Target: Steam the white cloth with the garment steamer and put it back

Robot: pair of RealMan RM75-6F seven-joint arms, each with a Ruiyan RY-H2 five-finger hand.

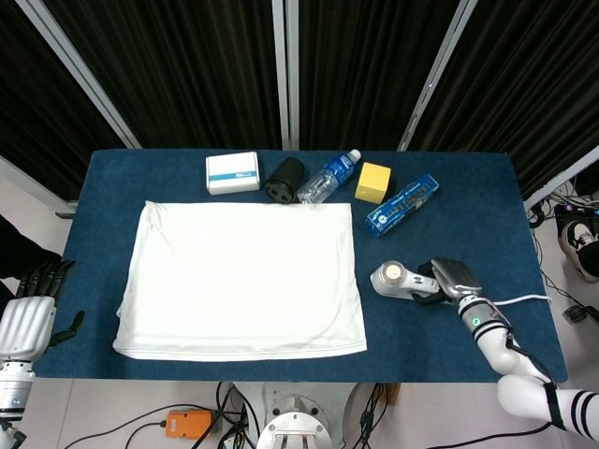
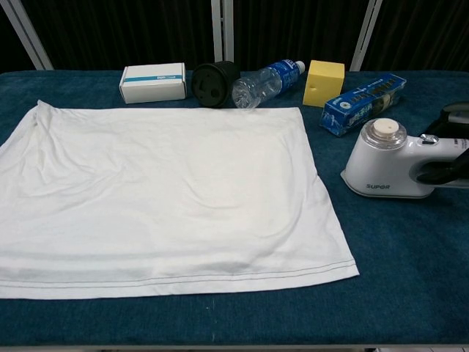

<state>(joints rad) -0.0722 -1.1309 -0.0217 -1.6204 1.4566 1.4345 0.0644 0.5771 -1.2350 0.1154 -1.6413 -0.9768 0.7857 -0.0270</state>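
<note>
White cloth [image 1: 241, 279] was laid flat across the left and middle of the blue desk [image 1: 468, 224], with some wrinkles seen along its left edge. Garment steamer [image 1: 401, 280] was found on the desk just right of the cloth, apart from its edge, round cap up, "SUPOR" readable on its base in the chest view. Right hand [image 1: 455, 281] was wrapped around the steamer's handle, fingers [image 2: 448, 171] closed on it. Whether the steamer's base was resting on the desk or slightly lifted could not be told. Left hand [image 1: 30, 318] was seen off the desk's left edge, holding nothing, fingers extended and apart. Along the far edge were lined up a white box [image 1: 232, 172], a black cylinder [image 1: 284, 179], a water bottle [image 1: 329, 176] on its side, a yellow block [image 1: 373, 182] and a blue carton [image 1: 401, 204].
</note>
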